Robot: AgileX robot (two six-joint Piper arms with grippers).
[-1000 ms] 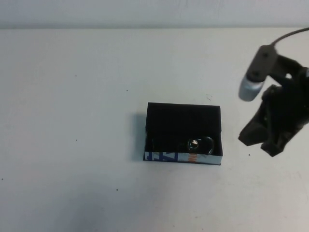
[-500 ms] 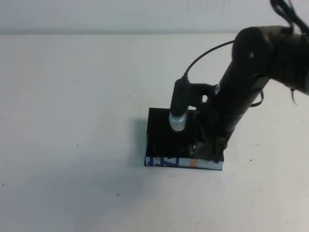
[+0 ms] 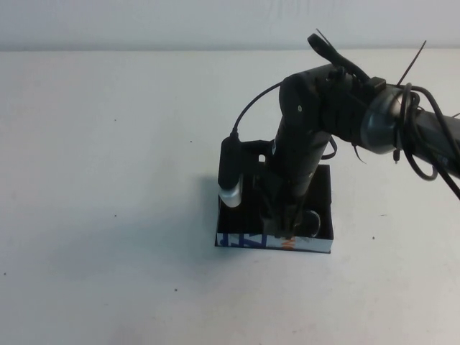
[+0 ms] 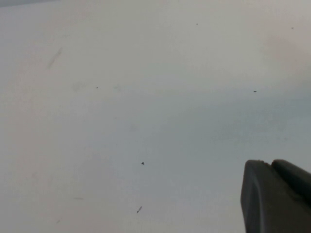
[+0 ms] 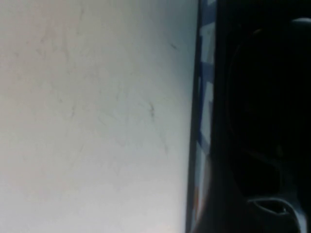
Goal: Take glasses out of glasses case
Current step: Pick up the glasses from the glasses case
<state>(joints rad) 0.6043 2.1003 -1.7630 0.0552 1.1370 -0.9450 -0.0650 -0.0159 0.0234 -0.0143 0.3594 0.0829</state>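
The glasses case [image 3: 248, 239] is a black open box with a white front printed in blue and orange, at the table's middle. The dark glasses [image 3: 311, 220] lie inside it, with one lens showing beside the arm. My right gripper [image 3: 284, 224] reaches down into the case over the glasses, and its tip is hidden by the arm. In the right wrist view the case's printed front [image 5: 202, 121] and a dark lens frame of the glasses [image 5: 257, 126] show close up. My left gripper [image 4: 270, 164] is out of the high view; its dark fingers sit together over bare table.
A white table [image 3: 108, 180] surrounds the case. The right arm's cables [image 3: 402, 144] and its wrist camera [image 3: 230, 176] hang over the case's left part.
My right arm has swung left from beside the case, across its right side, and now reaches down into it over the glasses. The case has not moved.
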